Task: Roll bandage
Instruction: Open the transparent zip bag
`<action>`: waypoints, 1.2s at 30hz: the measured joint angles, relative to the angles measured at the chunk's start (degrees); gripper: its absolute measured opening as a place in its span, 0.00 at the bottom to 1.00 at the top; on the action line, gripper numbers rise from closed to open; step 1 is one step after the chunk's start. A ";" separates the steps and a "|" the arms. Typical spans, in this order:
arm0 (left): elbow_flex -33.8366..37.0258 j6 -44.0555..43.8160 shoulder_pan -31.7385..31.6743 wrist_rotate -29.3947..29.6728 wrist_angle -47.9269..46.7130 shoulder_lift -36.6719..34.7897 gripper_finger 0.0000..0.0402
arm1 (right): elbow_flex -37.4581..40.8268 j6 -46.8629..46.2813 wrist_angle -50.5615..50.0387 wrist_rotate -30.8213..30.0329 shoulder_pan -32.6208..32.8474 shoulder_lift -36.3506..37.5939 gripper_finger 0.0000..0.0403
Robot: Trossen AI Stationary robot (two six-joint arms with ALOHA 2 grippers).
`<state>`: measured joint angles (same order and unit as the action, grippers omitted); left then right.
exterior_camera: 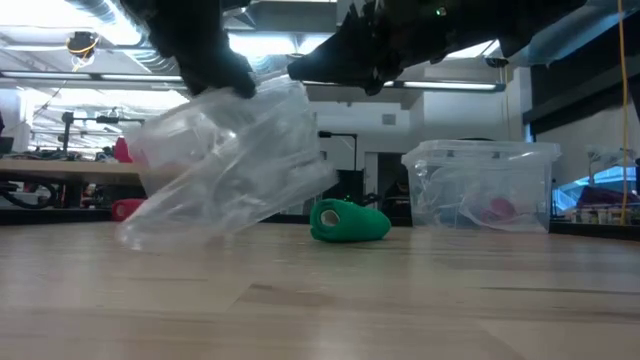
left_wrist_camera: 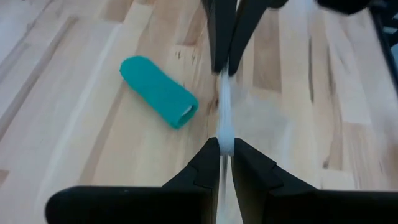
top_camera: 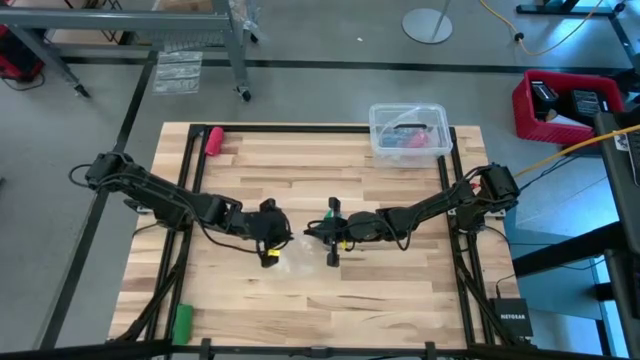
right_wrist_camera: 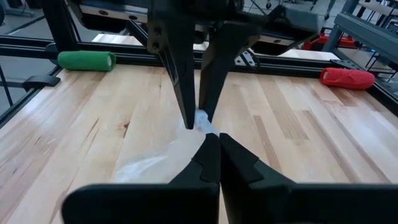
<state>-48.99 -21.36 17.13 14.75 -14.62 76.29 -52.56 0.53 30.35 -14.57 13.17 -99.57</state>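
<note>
Around the clear plastic bag [top_camera: 290, 258] at mid-table: two grippers, left [top_camera: 268, 240] and right [top_camera: 333, 236], pinching it; one teal bandage [left_wrist_camera: 158, 91] beside it; one green roll [top_camera: 181, 320], one red roll [top_camera: 214, 139], one clear bin [top_camera: 409, 133] farther off.

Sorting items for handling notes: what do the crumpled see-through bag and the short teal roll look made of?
The crumpled see-through bag: thin clear plastic film, probably; glossy, creased, background shows through. The short teal roll: soft matte cloth, seemingly wound in layers; no shine, rounded edges.
</note>
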 joint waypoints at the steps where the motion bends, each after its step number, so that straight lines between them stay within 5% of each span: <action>1: 0.00 -0.52 0.08 -0.01 -0.88 0.00 0.07 | 0.00 0.00 0.00 0.00 0.00 0.00 0.00; 26: 0.04 -12.61 4.88 -2.04 -22.63 0.00 0.07 | 0.00 0.00 -0.07 0.59 -0.07 0.00 0.00; 36: 0.09 -15.10 5.63 -5.19 -23.77 0.02 0.09 | 0.00 0.00 -0.06 0.61 -0.07 0.00 0.00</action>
<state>-48.90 -36.46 22.76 9.55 -38.40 76.31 -52.56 0.54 30.29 -13.96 13.10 -99.57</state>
